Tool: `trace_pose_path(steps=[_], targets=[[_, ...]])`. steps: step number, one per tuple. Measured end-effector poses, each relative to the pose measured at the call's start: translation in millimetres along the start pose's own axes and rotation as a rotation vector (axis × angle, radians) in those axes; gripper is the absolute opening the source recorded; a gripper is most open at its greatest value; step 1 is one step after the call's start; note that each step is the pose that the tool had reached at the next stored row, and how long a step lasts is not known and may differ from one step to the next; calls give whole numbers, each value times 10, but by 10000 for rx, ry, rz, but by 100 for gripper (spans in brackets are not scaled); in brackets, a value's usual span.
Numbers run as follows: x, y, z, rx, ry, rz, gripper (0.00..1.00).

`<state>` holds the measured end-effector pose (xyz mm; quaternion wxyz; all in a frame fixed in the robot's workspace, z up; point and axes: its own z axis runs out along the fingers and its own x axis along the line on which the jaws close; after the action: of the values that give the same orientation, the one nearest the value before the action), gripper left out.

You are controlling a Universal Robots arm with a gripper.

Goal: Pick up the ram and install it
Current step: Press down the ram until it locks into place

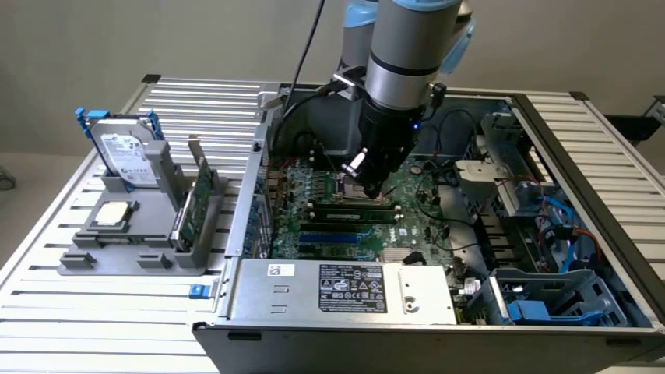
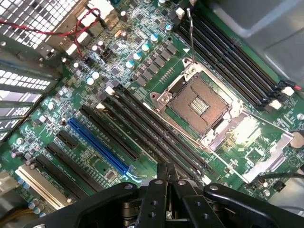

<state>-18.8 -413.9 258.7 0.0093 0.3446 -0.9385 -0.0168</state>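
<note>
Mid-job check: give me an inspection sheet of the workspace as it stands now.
Surface: slatted table carrying an open computer case.
Job's things: ram sits in a memory slot; memory slots run beside the empty CPU socket.
Clutter: grey holder with hard drive, expansion card, processor.
Grippers: gripper low over the motherboard, by the slots.
Cables: red wire, blue cables.
Surroundings: plain wall.

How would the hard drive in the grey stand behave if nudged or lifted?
The hard drive looks like a rigid metal box, so it is probably stiff and heavy for its size. It stands on edge in the grey stand, so a sideways push might tip it. Its smooth face may be slippery.
</note>
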Motion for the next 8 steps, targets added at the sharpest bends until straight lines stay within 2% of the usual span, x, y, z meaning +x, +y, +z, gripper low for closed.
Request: trace_pose_path(steps=[8], targets=[[0,0,2,54,10,1092,11]])
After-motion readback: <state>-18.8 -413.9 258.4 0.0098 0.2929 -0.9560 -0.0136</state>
